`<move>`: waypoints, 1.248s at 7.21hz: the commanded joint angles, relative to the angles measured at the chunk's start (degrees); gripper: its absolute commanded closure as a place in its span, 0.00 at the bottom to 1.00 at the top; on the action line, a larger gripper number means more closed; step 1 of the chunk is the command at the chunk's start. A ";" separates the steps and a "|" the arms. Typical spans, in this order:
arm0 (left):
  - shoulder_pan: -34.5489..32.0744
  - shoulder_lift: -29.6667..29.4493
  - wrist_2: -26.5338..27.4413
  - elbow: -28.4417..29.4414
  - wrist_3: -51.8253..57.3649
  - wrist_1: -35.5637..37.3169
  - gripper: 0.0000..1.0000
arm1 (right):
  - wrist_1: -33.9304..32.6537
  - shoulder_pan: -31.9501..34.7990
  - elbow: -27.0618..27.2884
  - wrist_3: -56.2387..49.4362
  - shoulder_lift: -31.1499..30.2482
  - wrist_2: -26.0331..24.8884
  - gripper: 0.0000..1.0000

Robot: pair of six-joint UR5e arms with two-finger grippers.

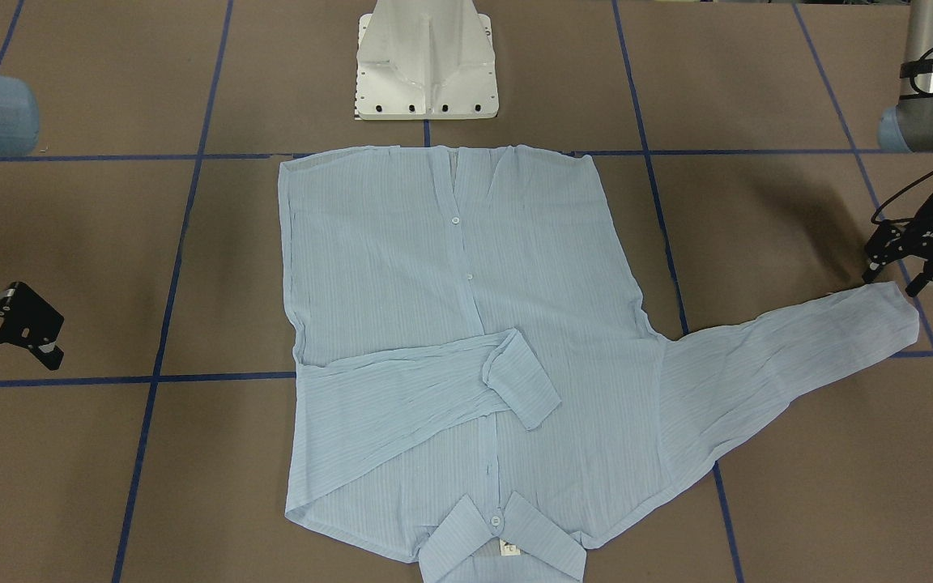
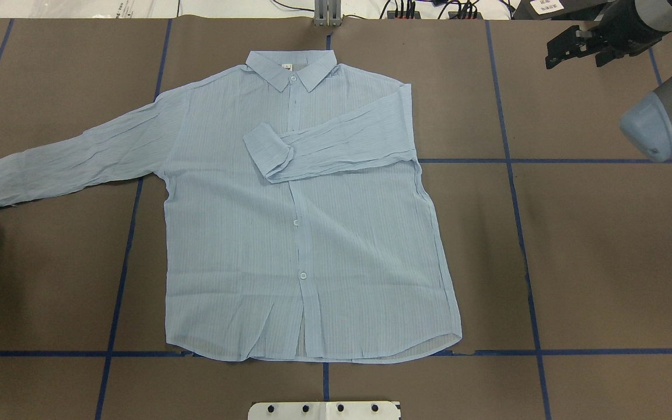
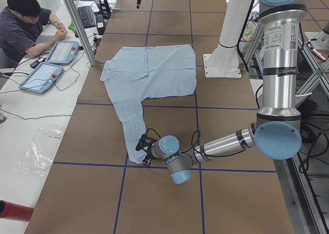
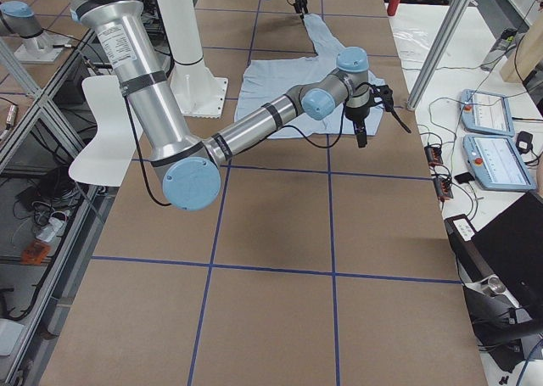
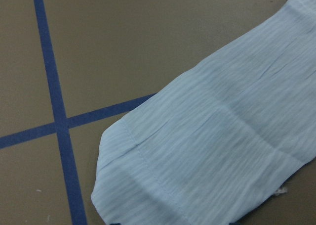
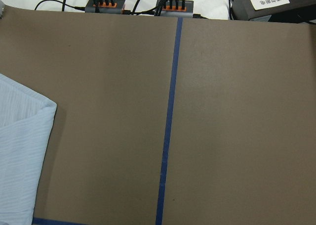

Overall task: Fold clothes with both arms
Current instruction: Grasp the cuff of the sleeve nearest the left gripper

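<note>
Shirt [image 2: 307, 233] flat mid-table [image 2: 604, 262], front up, collar away from the robot, one sleeve folded across the chest, the other sleeve [image 1: 790, 348] stretched out to the left gripper [image 1: 892, 283], jaws spread and empty just beside the cuff, while the right gripper [image 2: 573, 57] hangs wide, empty, well apart.

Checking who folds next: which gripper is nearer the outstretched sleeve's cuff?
Left. The left gripper is right at the cuff; the right gripper is beyond the shirt's opposite side.
</note>
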 commanded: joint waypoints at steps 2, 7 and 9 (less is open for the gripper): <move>0.14 0.00 0.06 0.61 0.08 0.00 0.31 | 0.00 -0.06 -0.08 0.05 -0.02 -0.13 0.00; 0.14 0.08 0.06 1.32 0.08 -1.23 1.00 | 0.00 -0.06 0.01 0.22 -0.02 -0.04 0.00; 0.14 0.08 -0.02 1.06 0.17 -3.07 1.00 | 0.00 -0.06 0.01 0.31 -0.02 -0.04 0.00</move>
